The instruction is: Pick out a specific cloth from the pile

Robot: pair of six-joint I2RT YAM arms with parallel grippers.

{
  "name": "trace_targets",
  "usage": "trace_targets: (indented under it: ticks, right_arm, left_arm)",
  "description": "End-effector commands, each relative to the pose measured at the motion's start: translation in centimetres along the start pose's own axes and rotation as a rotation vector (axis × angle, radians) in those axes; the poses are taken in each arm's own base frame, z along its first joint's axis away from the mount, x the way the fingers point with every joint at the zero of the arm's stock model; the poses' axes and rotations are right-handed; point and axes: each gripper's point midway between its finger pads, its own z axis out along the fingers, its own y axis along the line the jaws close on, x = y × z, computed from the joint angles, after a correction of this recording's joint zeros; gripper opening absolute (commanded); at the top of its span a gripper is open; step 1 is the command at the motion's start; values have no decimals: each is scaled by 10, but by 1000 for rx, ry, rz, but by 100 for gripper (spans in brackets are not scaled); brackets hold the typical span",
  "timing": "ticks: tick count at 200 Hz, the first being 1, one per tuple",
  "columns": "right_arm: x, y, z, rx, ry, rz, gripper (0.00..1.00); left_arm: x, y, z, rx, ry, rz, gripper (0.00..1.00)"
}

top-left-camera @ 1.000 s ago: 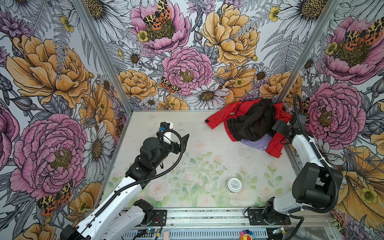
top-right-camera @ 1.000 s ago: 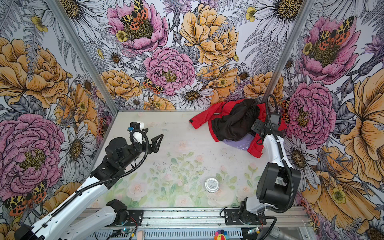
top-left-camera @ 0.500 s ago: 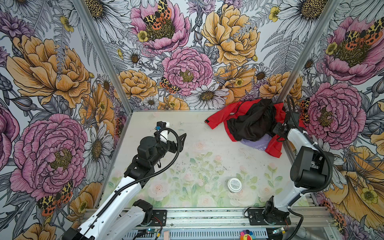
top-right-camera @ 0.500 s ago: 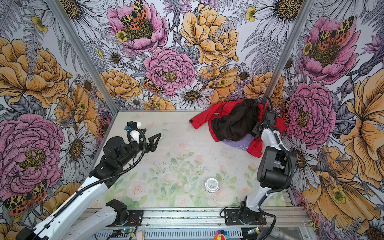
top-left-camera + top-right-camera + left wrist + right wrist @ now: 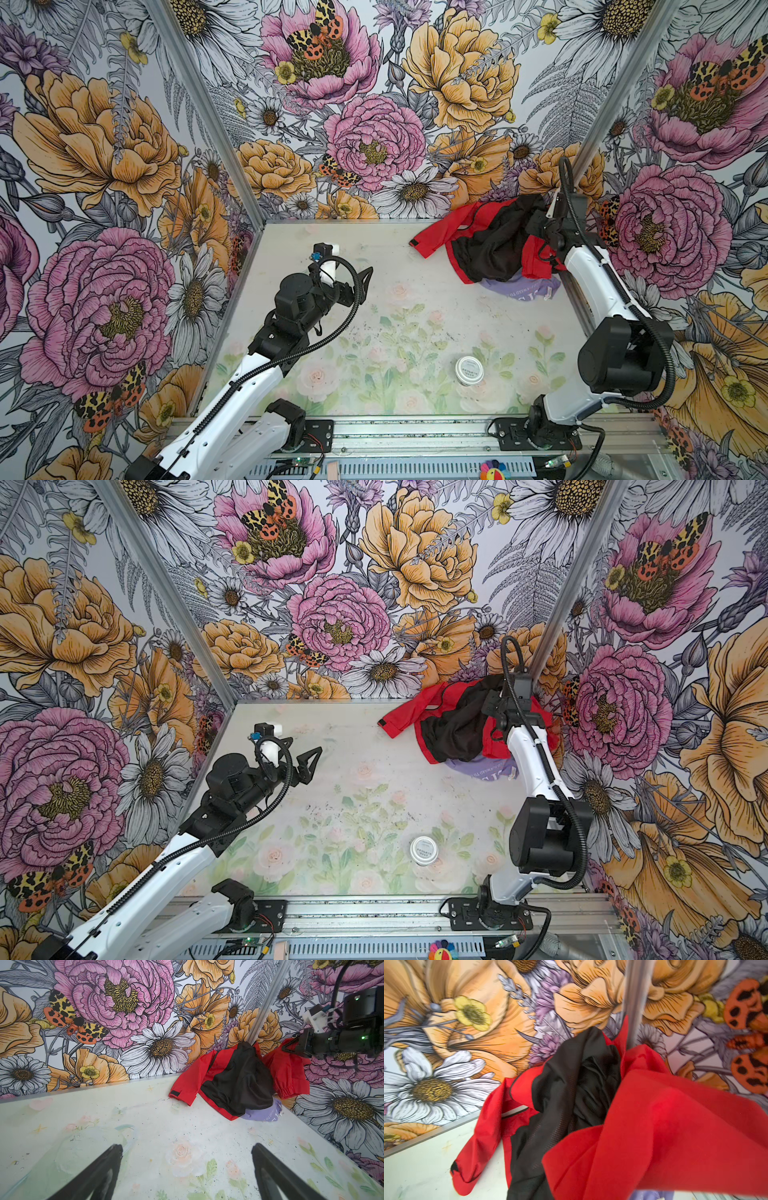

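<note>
The pile (image 5: 490,245) lies in the far right corner of the table. Its bright red jacket (image 5: 440,230) (image 5: 405,717) (image 5: 191,1082) (image 5: 675,1126) is draped with a black garment (image 5: 494,249) (image 5: 453,733) (image 5: 239,1084) (image 5: 571,1088). The cloth (image 5: 519,287) (image 5: 484,767) (image 5: 262,1114), pale lavender with white lettering, pokes out from under the pile's near edge. My right gripper (image 5: 542,226) (image 5: 494,707) (image 5: 287,1048) is shut on a raised fold of the red jacket at the pile's right side; red fabric hides its fingers in the right wrist view. My left gripper (image 5: 365,279) (image 5: 309,763) (image 5: 187,1148) hovers open and empty over the table's left half.
A small round white-lidded jar (image 5: 468,370) (image 5: 424,850) stands near the front of the table (image 5: 374,332). Floral walls close in the back and both sides, with a metal corner post (image 5: 598,112) right behind the pile.
My right gripper has gone from open to shut on the red jacket's right side and has drawn that fold up and back toward the corner. The left arm has barely moved.
</note>
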Motion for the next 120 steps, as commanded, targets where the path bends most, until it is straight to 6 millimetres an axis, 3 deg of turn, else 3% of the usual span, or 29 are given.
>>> trace_targets:
  ticks: [1, 20, 28, 60, 72, 120]
  right_arm:
    - [6, 29, 15, -60, 26, -79, 0]
    - [34, 48, 39, -75, 112, -150, 4]
    - [49, 54, 50, -70, 156, -186, 12]
    - [109, 67, 82, -52, 325, -289, 79]
    - [126, 60, 89, -12, 374, -290, 98]
    - [154, 9, 96, 239, 442, -356, 99]
  left_arm:
    - [-3, 0, -3, 7, -23, -17, 99]
    - [-3, 1, -3, 4, -22, -17, 99]
    - [-3, 1, -3, 5, -23, -16, 99]
    - [-2, 1, -4, 2, -23, -15, 99]
    - [-2, 1, -3, 0, -23, -14, 99]
    - [0, 1, -2, 2, -16, -16, 99]
